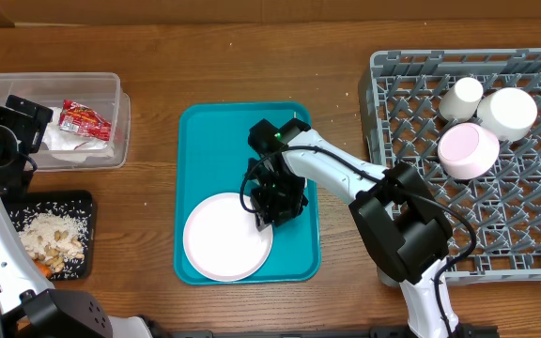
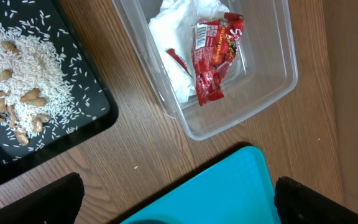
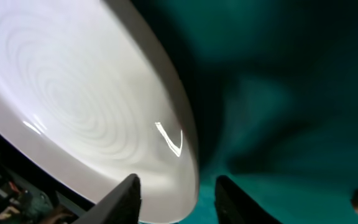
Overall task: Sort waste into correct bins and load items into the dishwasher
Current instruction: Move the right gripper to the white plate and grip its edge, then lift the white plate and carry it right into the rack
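The large white plate (image 1: pixel 224 239) lies on the teal tray (image 1: pixel 294 122). My right gripper (image 1: pixel 272 211) is open, with its fingers (image 3: pixel 176 199) on either side of the plate's right rim (image 3: pixel 104 106). My left gripper (image 1: pixel 22 120) is open and empty, held high over the clear tub (image 1: pixel 111 89); its fingers (image 2: pixel 179 205) frame a corner of the teal tray. The tub (image 2: pixel 272 93) holds white napkins (image 2: pixel 173 31) and the red wrapper (image 2: pixel 213 53). The black tray (image 1: pixel 83 202) holds rice scraps (image 2: pixel 23 68) and a bit of orange carrot (image 1: pixel 43 268). The grey dish rack (image 1: pixel 533 235) holds two bowls (image 1: pixel 508 113) (image 1: pixel 468 150) and the cup (image 1: pixel 461 96). The fork is out of view.
The teal tray sits between the bins on the left and the dish rack on the right. My right arm (image 1: pixel 346 174) reaches from the rack's front left corner across the tray. A few rice grains lie on the wooden table (image 1: pixel 346 66).
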Tool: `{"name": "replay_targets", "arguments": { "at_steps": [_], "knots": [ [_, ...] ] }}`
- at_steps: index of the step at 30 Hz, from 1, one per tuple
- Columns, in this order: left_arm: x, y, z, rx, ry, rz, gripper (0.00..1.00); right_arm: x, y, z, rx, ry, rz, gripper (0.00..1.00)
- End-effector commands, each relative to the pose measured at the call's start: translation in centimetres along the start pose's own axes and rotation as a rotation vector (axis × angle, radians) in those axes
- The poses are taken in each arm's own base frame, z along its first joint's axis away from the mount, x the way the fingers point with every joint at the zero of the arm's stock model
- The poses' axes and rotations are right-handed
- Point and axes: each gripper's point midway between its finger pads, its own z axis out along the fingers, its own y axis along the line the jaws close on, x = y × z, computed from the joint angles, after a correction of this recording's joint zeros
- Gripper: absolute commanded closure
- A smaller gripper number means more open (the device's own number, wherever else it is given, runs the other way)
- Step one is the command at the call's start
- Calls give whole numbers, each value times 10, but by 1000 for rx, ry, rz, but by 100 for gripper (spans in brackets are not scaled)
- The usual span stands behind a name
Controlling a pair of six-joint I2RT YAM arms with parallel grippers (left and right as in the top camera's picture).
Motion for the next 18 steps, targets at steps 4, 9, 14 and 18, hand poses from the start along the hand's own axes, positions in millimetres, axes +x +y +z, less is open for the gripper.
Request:
{"name": "replay_targets", "arguments": {
  "at_steps": [4, 9, 14, 18],
  "knots": [
    [-1, -3, -4, 14, -8, 27, 0, -5, -2, -2, 23, -34, 59, 73],
    [-1, -3, -4, 14, -8, 27, 0, -10, -20, -4, 125, -72, 160, 87],
    [-1, -3, -4, 13, -8, 27, 0, -12, -21, -4, 133, -82, 176, 96],
    [-1, -3, -4, 13, -8, 27, 0, -13, -19, -8, 129, -85, 178, 96]
  ]
}}
